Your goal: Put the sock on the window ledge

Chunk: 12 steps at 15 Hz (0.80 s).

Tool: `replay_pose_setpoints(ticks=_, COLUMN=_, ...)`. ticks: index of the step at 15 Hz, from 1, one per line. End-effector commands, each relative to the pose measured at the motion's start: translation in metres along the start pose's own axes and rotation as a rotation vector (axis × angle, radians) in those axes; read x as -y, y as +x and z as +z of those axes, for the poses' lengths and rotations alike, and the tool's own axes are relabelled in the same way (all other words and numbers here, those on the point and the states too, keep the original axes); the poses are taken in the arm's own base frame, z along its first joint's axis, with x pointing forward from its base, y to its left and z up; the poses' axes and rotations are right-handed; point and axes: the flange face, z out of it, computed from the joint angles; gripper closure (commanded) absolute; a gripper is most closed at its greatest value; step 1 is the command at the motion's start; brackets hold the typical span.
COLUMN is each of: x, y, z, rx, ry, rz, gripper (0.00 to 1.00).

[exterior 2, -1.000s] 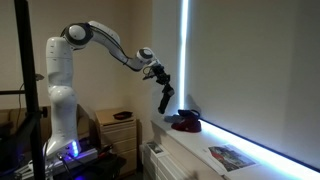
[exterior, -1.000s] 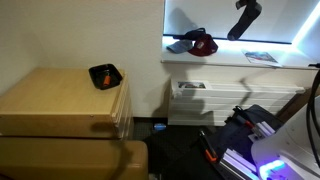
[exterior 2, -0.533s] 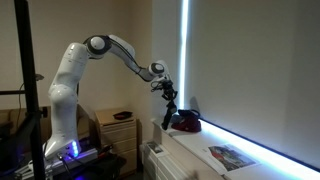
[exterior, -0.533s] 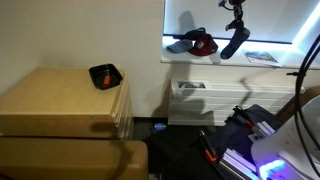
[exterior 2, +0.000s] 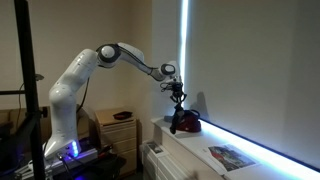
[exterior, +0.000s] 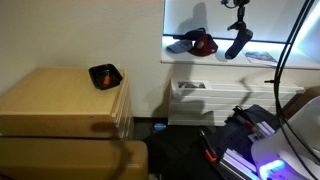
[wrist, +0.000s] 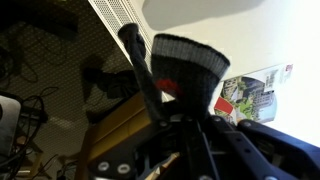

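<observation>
While the gripper (wrist: pixel 183 122) is kept clamped on one end of the dark sock (wrist: pixel 186 66), which is hung just over the window ledge (exterior: pixel 225 63), seemingly near its front edge and beside a red cap (exterior: pixel 203 44), a slide off could be caused by release too far out.

The dark grey knitted sock (exterior: pixel 237 43) with a ribbed cuff hangs limp and slightly bent from the closed hand (exterior: pixel 239 24), its lower end right at the long white window ledge (exterior: pixel 225 64), though contact cannot be told.
</observation>
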Motion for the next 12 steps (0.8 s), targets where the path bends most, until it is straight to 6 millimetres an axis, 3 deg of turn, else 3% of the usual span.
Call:
replay_pose_setpoints(ticks=1, x=0.006, y=-0.010, z=0.009, rx=-0.002, ry=0.035, rz=0.083, gripper=0.98)
replay_pose_setpoints(ticks=7, x=0.053, y=-0.048, z=0.029, rx=0.150, ry=0.060, rz=0.419, gripper=0.98)
replay_pose_setpoints(ticks=12, x=0.093, y=-0.036, z=0.064, rx=0.152, ry=0.151, rz=0.675, gripper=0.98)
